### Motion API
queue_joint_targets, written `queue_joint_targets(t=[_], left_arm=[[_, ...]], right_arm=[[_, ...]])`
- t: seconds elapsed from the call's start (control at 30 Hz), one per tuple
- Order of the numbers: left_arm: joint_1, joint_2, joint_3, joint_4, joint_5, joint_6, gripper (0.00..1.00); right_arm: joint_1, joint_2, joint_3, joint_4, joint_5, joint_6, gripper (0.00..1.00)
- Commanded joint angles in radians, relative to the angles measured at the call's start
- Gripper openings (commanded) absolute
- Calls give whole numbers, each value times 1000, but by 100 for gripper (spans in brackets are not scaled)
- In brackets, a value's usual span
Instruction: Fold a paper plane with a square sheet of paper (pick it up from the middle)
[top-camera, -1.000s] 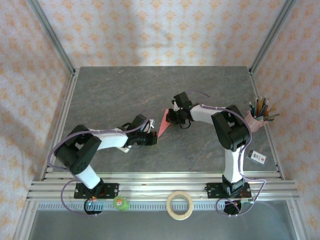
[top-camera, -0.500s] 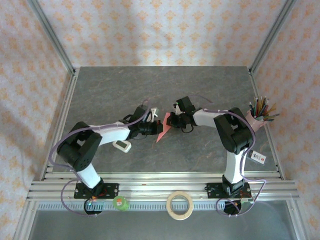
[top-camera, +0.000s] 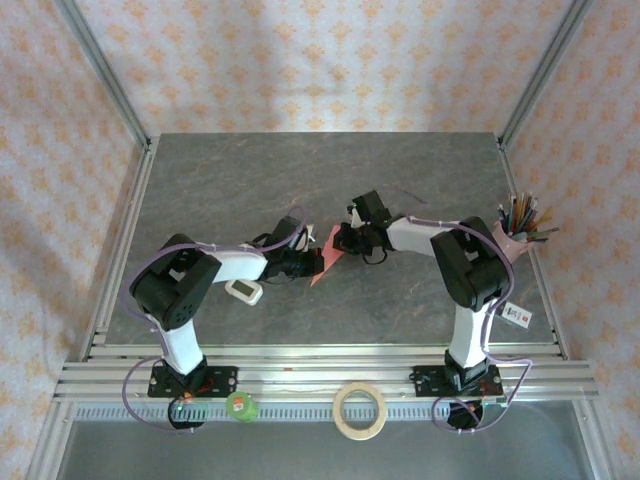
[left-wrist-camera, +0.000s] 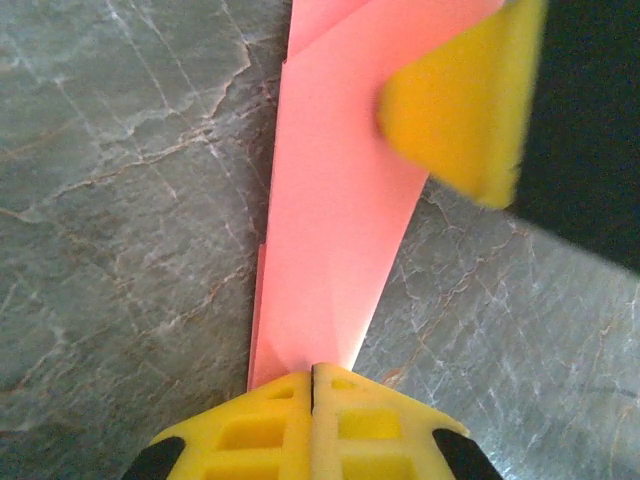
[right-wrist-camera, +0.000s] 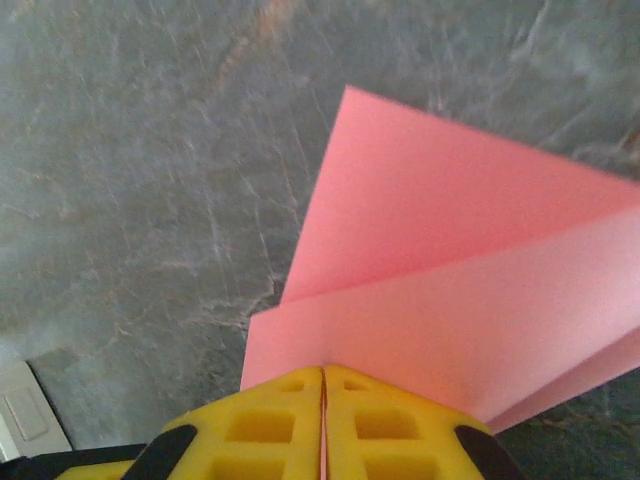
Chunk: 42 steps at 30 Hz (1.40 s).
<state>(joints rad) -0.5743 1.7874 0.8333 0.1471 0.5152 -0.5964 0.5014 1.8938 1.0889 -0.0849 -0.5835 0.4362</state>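
Arms meet at mid-bench. From the left, a white gadget lies just beside the left forearm. The left claw is shut empty and pressing on the narrow end of the paper, and the right claw is pinched onto its wider end. A pen cup stands near the right edge. Bare stone lies open behind both arms, up to the far edge. The pink-red sheet is folded into a long tapering strip, with overlapping layers and sharp creases.

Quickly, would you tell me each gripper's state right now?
left gripper: shut empty, pressing on the folded pink-red paper
right gripper: shut on it
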Motion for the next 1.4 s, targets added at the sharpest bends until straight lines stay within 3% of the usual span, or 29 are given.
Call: queue_joint_targets(t=[0.0,0.73,0.97,1.37], left_arm=[[-1,15,-26,-30,-37,35,0],[-15,-36,49,3,-24,16,0],[-15,49,119,36,-58,-107,0],[-17,162,193,-34,-85,-105,0]], right_arm=[[-27,-11,52,-45,74,-28,10],[-50,79,12,-66,104,-63,9],[-54,75,-11,-53,102,-59,9],[-61,63,-7,-34,87,-56,9]])
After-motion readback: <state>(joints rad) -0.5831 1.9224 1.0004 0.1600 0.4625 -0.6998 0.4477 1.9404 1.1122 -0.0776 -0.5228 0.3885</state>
